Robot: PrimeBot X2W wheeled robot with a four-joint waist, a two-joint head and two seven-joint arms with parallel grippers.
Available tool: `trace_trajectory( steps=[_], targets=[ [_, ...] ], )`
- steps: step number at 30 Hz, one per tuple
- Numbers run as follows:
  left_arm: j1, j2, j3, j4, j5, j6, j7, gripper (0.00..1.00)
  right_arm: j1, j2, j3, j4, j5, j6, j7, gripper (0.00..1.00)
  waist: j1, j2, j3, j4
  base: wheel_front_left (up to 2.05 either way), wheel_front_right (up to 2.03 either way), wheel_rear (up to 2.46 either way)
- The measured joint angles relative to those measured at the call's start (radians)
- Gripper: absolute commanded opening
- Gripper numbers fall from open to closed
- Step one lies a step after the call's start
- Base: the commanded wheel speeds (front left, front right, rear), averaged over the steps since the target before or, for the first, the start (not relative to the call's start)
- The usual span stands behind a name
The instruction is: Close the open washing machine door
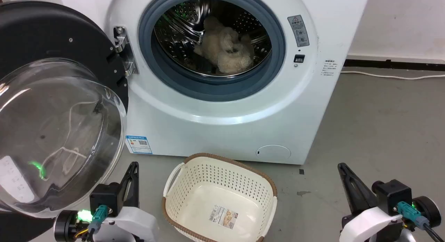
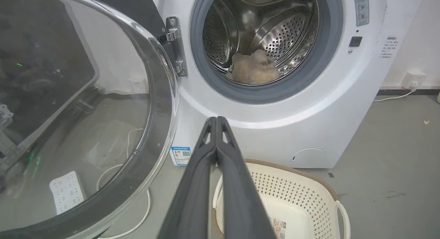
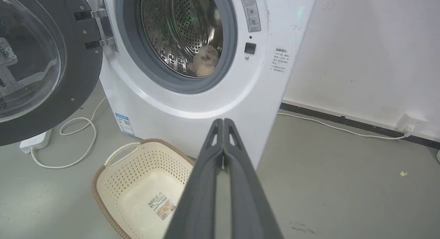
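Above the grey floor point(image 1: 382, 130), near a white wall point(image 1: 399, 23), left gripper point(image 2: 216, 119) and right gripper point(image 3: 223, 121) are closed, empty.

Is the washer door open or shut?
Open. The door is swung out on its hinge, and you can see right into the drum.
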Motion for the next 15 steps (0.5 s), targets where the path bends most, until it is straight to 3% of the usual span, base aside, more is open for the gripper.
trace_trajectory(
  steps=[15],
  targets=[
    [0.0,0.0,0.0,0.0,0.0,0.0,0.0,0.0,0.0,0.0,0.0,0.0,0.0,0.0,0.0,0.0,0.0,-0.0001,0.0,0.0,0.0,0.0,0.0]
  ],
)
